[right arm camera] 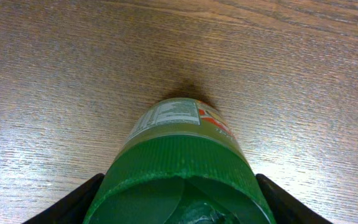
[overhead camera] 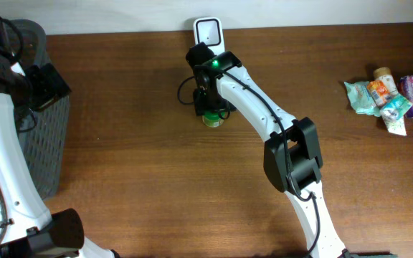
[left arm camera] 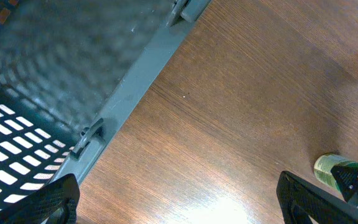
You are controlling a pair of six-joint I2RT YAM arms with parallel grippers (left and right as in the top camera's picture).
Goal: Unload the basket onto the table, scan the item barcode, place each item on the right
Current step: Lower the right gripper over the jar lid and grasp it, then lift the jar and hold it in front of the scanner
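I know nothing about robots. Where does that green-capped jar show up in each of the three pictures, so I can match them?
Overhead: the green-capped jar stands top centre, under the right hand, just in front of a white device.
Left wrist: the jar is small, near the lower right corner.
Right wrist: the jar fills the bottom centre, between the hand's fingers.
Shared landmark: the brown wooden table beneath it.

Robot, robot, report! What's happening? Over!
Left tool open, by grey mesh basket. Right tool straddling upright green-lidded jar, grip unclear. White scanner beyond, arm hides path.
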